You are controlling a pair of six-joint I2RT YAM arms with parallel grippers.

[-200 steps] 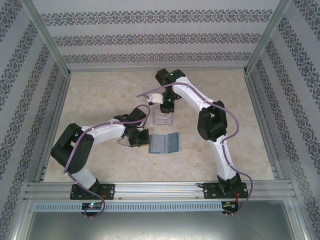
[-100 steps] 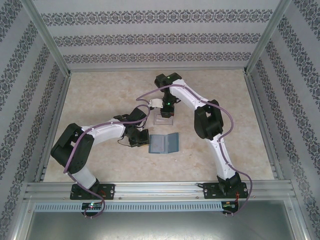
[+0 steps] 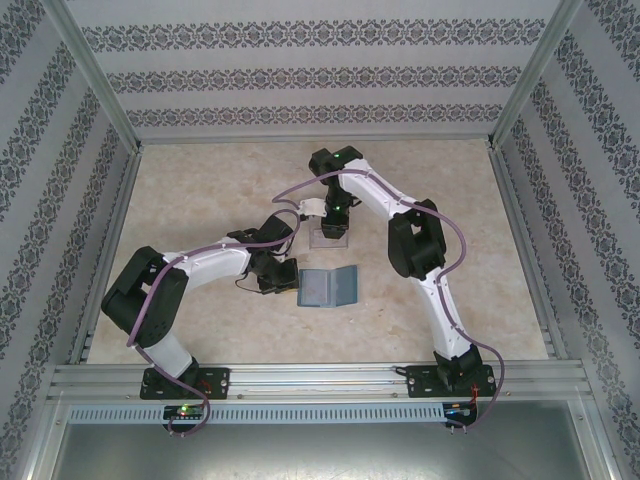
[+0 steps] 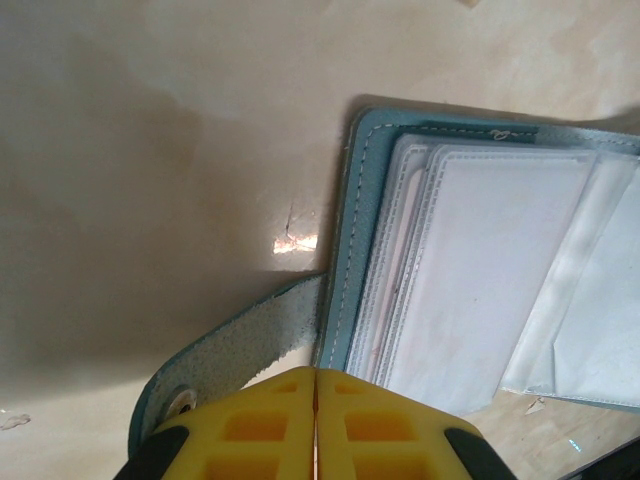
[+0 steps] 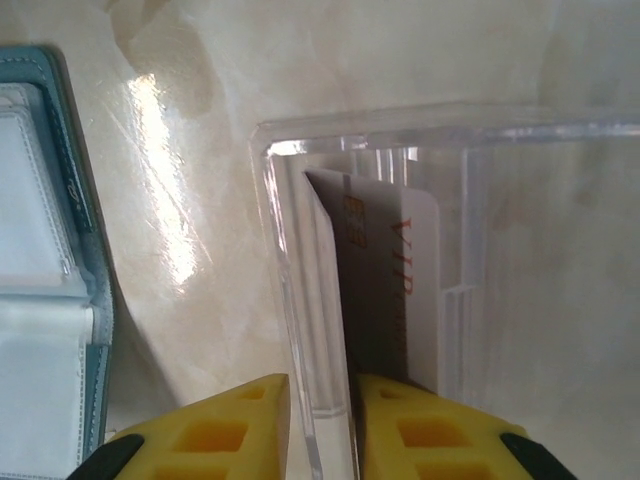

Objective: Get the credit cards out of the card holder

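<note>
The thin, stiff, slick credit card (image 5: 420,290), stood mid-frame in the clear tray (image 5: 400,118), is judged best pinched by its edge; the right pincer (image 5: 325,405) is slightly parted, the left pincer (image 4: 316,420) closed at the card holder (image 4: 345,250).

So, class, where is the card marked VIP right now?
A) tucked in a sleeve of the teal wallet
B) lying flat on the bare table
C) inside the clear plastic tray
C: in the right wrist view the card sits within the walls of the clear tray, apart from the wallet.
</note>
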